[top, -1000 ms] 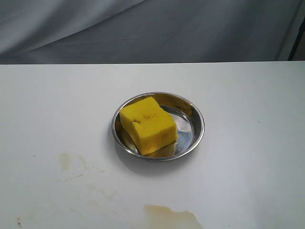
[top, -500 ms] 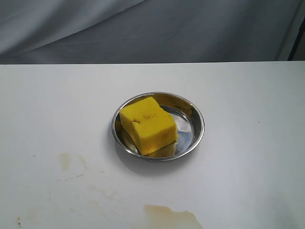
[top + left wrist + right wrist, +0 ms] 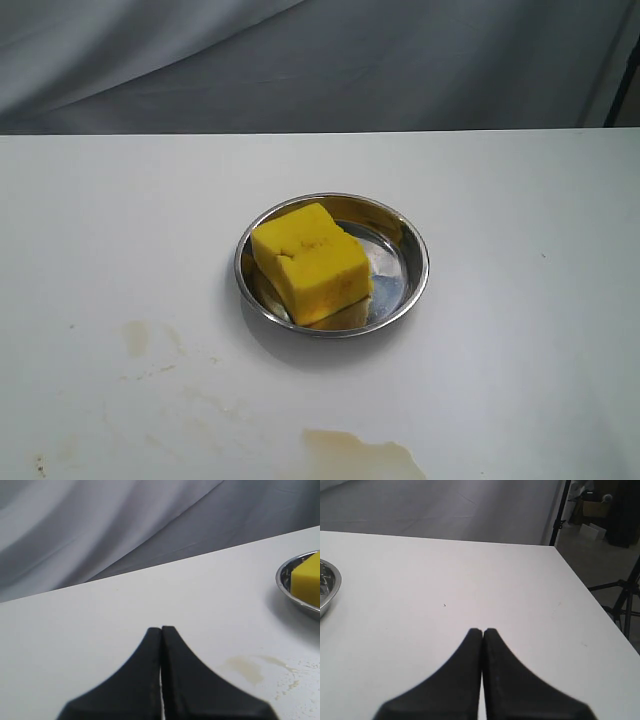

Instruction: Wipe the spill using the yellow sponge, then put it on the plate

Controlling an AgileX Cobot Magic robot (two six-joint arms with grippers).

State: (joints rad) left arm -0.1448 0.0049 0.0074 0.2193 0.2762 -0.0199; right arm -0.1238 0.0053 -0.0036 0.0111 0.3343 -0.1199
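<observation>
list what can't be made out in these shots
Exterior view: the brownish patch is cut off by the bottom edge, and the sponge hides part of the plate base.
Left wrist view: the right edge cuts off most of the plate and sponge.
Right wrist view: the left edge leaves only a sliver of the plate.

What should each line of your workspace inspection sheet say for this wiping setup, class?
Surface: white table; brownish wet patch at the near edge; faint stains.
Job's things: yellow sponge lying in the plate; no distinct spill seen beyond that patch.
Clutter: nothing seen.
Grippers: left claw and right claw both shut, empty.
Cables: nothing seen.
Surroundings: grey cloth behind; dark stand beyond the table.
</observation>
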